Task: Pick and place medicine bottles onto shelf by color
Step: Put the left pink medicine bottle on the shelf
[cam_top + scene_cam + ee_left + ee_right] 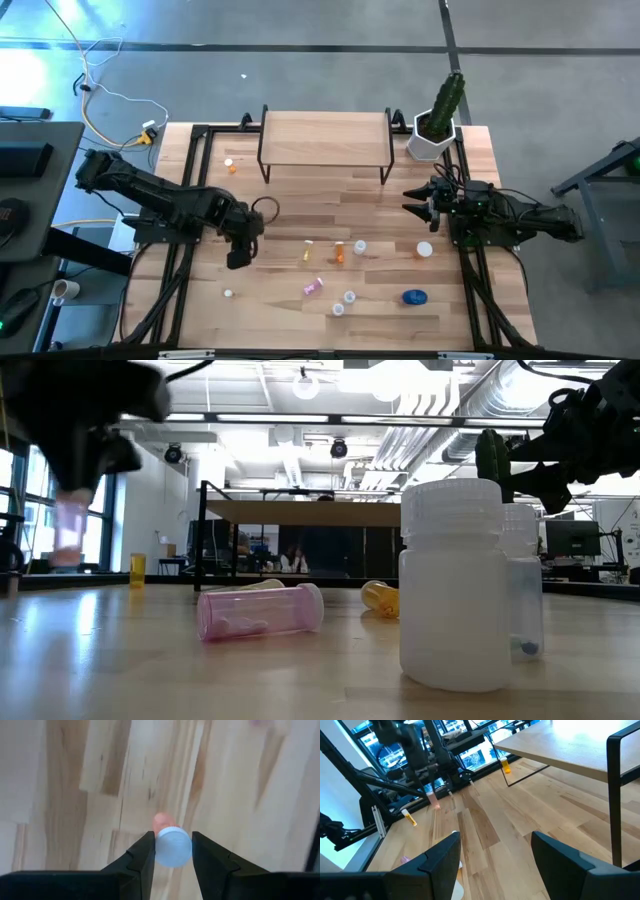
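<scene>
**Left Claw Pinching a Pink Bottle Above the Tabletop**

A white-capped bottle (172, 846) is filling the foreground of the left wrist view, its cap pressed between two dark fingers (142, 860), with a pink body showing just behind the cap. The left gripper (238, 257) is clamping this pink bottle (70, 530) and holding it clear of the boards on the table's left half; in the low view the bottle is hanging blurred beneath the dark claw.

Around it, more medicine bottles are lying scattered across the slatted table (300, 320). A yellowish bottle (309, 252) and an orange one (339, 254) are sitting near the centre, a white bottle (359, 246) just beside them. Nearer the front edge, a pink bottle on its side (314, 287) is lying close to a white bottle and a clear one (343, 302), and a squat blue jar (414, 297) is resting to their right. A small white object (228, 293), possibly a cap or a bottle, is lying alone at front left.

The shelf (325, 140) is standing at the back of the table, nothing on its board. An orange bottle (231, 166) is standing on the table to its left. A cactus in a white pot (438, 125) is occupying the back right corner.

The right gripper (418, 199) is waiting with fingers spread over the table's right side, a white-capped bottle (424, 250) near it.
</scene>
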You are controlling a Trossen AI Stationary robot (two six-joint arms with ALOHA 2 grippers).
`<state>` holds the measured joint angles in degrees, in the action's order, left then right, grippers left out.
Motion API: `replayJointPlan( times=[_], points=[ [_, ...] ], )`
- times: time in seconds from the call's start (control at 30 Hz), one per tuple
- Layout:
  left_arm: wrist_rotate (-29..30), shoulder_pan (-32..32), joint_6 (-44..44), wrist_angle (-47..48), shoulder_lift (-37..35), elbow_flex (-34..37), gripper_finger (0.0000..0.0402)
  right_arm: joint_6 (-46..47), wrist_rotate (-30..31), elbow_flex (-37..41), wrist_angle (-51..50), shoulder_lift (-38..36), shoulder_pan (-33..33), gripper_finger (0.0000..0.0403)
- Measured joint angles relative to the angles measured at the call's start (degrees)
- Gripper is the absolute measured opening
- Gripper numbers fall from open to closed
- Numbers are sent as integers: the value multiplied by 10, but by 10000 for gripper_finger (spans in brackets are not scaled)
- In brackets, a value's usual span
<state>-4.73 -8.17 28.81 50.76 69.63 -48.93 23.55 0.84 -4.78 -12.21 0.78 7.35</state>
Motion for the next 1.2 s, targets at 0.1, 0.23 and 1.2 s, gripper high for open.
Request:
replayJointPlan(
  times=[0.1,0.23,1.2],
  points=[
    [-1,35,-9,16,0,-43,104,0,0,0,0,0,0,234],
    [-1,90,-28,33,0,-103,104,0,0,0,0,0,0,234],
    [38,479,-161,28,37,-405,71,0,0,0,0,0,0,234]
  ],
)
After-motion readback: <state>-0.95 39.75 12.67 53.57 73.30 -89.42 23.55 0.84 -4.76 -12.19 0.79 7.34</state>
